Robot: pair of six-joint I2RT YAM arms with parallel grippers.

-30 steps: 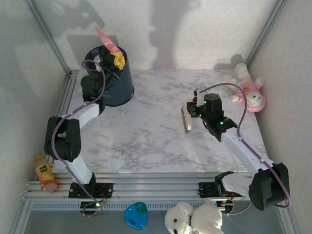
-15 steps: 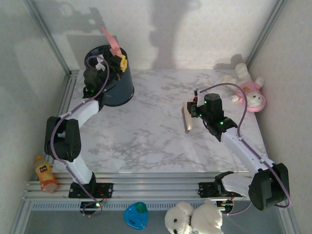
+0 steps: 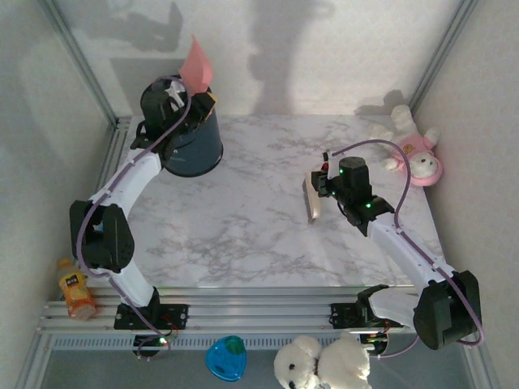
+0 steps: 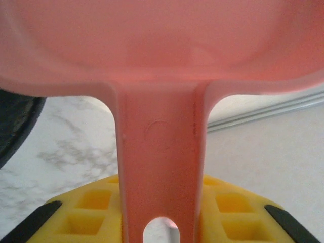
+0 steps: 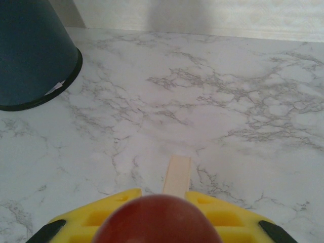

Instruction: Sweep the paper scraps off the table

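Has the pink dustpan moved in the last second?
Yes. The dustpan has swung to the right and turned broadside above the far rim of the bin.

Left arm reaches toward 12 o'clock, left gripper (image 3: pixel 189 96) clamped; right arm toward 11 o'clock, right gripper (image 3: pixel 319 185) clamped

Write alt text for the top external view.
The left gripper holds a pink dustpan tipped up over a dark blue bin at the far left corner of the table. The right gripper holds a small brush right of centre.
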